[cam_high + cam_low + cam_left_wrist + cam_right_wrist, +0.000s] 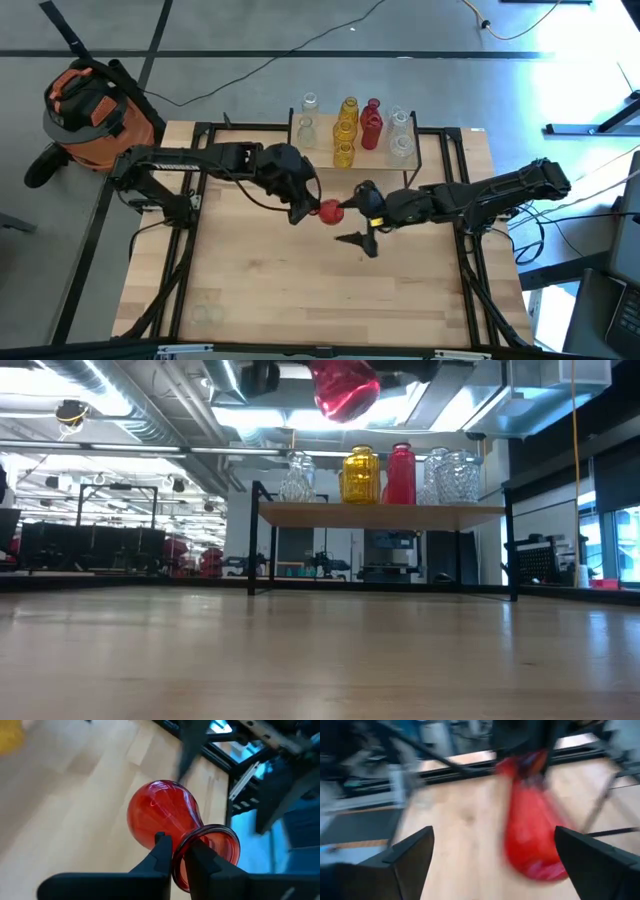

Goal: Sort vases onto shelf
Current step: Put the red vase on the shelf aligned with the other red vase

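A red glass vase [331, 211] with a round body and flared mouth hangs over the middle of the table, held by my left gripper [303, 208], which is shut on it. In the low view the vase [345, 388] is well above the tabletop. My right gripper [362, 214] is open just to the right of the vase. In the right wrist view its two fingers stand wide on either side of the vase [532, 820] without touching it. The shelf [316, 139] stands at the table's far edge and carries clear, yellow and red vases [361, 474]. My left gripper holds the red vase at its mouth end, by the flared rim [181, 851] above the narrow neck. The rim's wall passes between the two fingers [161, 848]; one finger is outside by the neck, the other over the mouth. The fingers point down from above. The vase reaches out from them, lifted clear, body toward my right gripper.
The shelf's board [300, 513] sits on thin black legs, with several vases in rows on it. An orange shop vacuum [88, 108] stands on the floor beyond the table's far left corner. Bare wood [300, 290] spreads across the near half of the table.
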Controlling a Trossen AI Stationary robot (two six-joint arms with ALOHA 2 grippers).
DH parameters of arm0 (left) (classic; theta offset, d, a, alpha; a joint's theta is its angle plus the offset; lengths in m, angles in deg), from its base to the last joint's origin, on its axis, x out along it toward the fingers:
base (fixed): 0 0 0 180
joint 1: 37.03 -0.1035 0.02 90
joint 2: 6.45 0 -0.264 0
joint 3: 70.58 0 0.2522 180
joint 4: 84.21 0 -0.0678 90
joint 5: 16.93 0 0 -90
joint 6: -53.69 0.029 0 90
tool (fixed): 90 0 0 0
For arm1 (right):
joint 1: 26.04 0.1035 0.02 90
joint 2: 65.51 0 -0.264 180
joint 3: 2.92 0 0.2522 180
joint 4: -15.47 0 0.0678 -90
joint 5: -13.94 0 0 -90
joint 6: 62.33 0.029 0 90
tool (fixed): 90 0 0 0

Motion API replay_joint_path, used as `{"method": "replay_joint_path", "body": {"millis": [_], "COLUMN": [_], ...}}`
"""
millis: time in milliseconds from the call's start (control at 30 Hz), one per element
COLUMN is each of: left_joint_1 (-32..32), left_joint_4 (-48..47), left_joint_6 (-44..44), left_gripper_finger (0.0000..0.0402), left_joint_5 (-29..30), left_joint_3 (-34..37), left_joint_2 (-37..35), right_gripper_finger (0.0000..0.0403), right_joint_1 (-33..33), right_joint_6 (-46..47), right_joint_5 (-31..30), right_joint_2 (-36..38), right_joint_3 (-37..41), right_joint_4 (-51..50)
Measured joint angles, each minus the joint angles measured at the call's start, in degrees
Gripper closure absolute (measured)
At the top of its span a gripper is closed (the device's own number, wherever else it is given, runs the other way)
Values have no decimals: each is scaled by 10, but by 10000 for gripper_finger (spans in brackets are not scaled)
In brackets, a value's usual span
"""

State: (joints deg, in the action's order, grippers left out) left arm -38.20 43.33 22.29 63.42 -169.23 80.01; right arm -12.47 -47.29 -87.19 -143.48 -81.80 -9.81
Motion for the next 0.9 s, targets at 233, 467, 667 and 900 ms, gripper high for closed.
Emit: {"method": "replay_joint_path", "body": {"millis": [233,467,667,900], "left_joint_1": [0,-15,-22,-18], "left_joint_4": [22,12,13,1], "left_joint_6": [-113,-135,-135,-135], "left_gripper_finger": [381,382,383,383], "left_joint_5": [24,25,16,13], "left_joint_3": [0,0,0,0], "left_joint_2": [32,38,37,37], "right_gripper_finger": [62,68,68,133], "right_joint_1": [-2,-1,-1,-1], "right_joint_6": [-44,-62,-46,-16], "right_joint_5": [-73,-74,-139,-163], "right_joint_2": [-80,-146,-160,-159], "right_joint_3": [-79,-148,-163,-164], "right_joint_4": [-26,-136,-144,-150]}}
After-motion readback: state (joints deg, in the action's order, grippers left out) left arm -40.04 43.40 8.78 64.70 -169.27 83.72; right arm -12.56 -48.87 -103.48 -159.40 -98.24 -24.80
